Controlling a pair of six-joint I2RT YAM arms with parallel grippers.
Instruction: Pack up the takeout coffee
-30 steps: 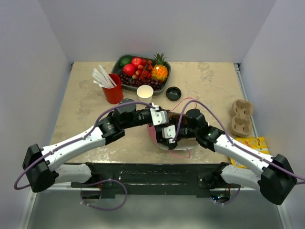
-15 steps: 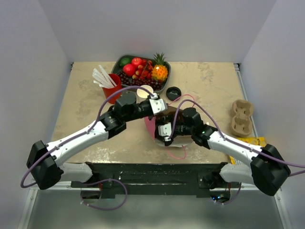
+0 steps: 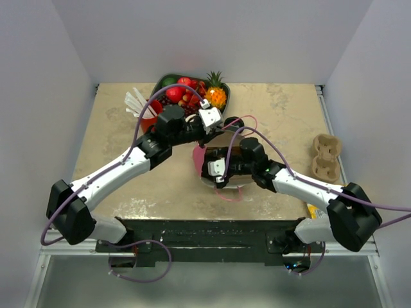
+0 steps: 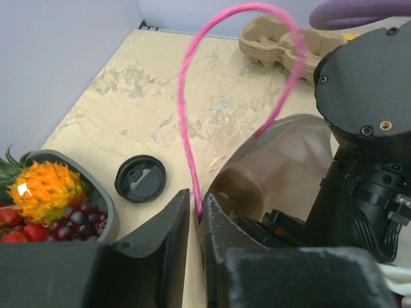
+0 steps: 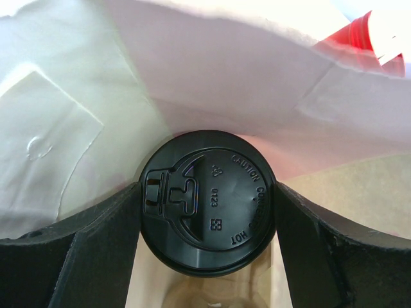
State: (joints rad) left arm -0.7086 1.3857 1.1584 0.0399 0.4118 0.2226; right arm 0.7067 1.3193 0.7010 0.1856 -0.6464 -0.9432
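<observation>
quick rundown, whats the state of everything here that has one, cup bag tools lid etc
takeout coffee: lid on, gripped, at the bag's mouth
paper bag: open, mouth pulled up by its pink handle
left tool: shut on the pink handle
right tool: shut on the takeout coffee
loose black lid: off any cup, lying flat
cup carrier: empty

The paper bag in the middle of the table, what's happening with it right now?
The left gripper is pinched on the pink handle of the bag, lifting that side so the mouth stays open. The right gripper grips the black-lidded takeout coffee by its sides and has it in the bag's opening, with paper around it. The coffee is not released yet.
</observation>
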